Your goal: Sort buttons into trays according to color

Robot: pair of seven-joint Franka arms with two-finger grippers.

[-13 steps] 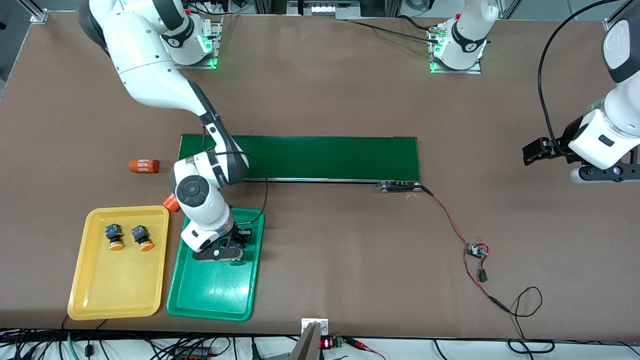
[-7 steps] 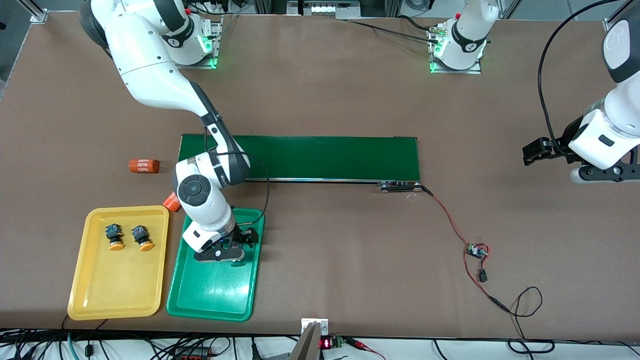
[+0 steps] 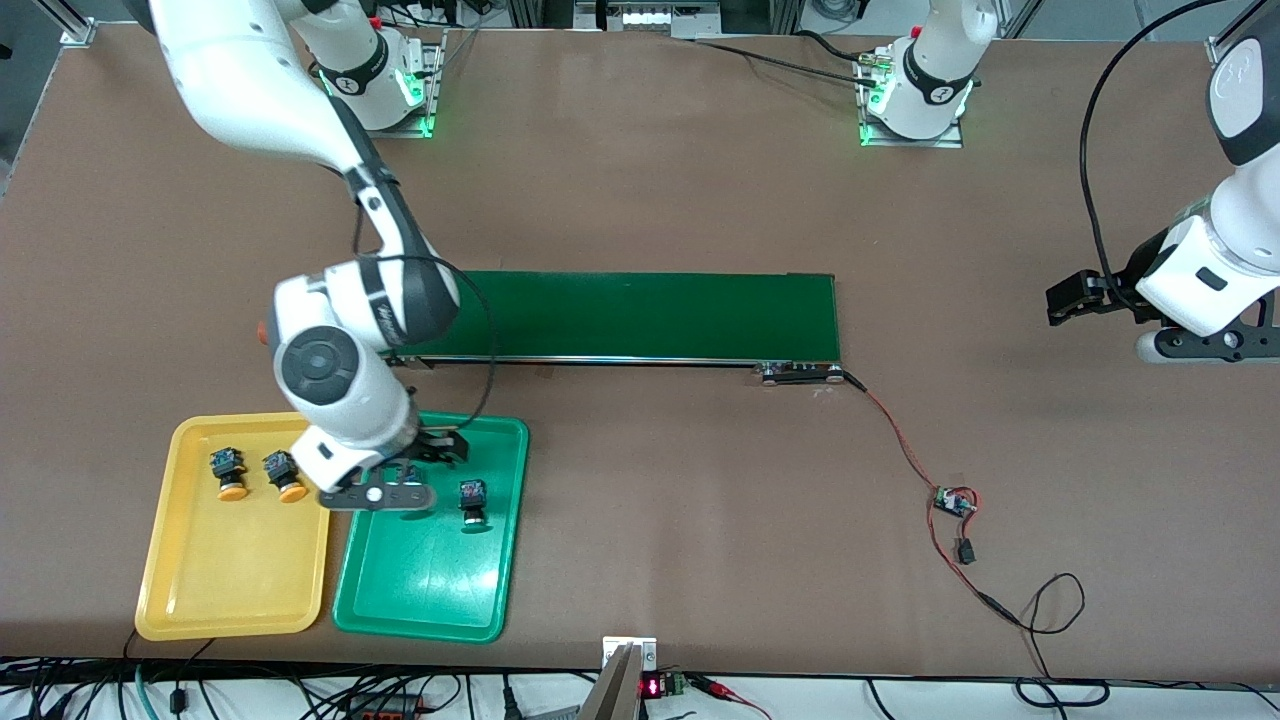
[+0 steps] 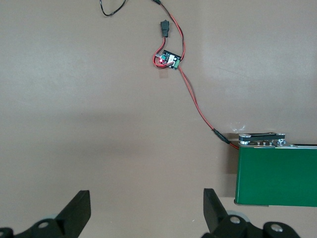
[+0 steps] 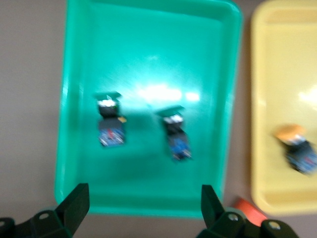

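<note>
Right gripper (image 3: 400,478) hovers over the green tray (image 3: 432,590) near the edge it shares with the yellow tray (image 3: 235,600), fingers (image 5: 77,201) apart and holding nothing. Both trays sit side by side at the bench's front edge toward the right arm's end, yellow one closer to that corner. Green tray holds 2 green buttons: 1 (image 3: 471,498) in plain sight in the front view, the other (image 5: 176,134) only clear in the right wrist view, lying beside the first, apart from it, both on their sides. Yellow tray holds 2 orange buttons (image 3: 226,473) (image 3: 284,476) side by side in its half farther from the front camera, not touching. An orange cylinder (image 5: 251,210) peeks out just outside the trays by their edges farther from the camera. Conveyor (image 3: 640,315) lies across the bench middle, farther from the camera than the trays. A red wire (image 3: 900,440) runs from the belt's end to a small board (image 3: 955,500). Left gripper (image 3: 1065,300) waits in the air over the bench's edge at the left arm's end, fingers (image 4: 79,210) wide apart, empty.
</note>
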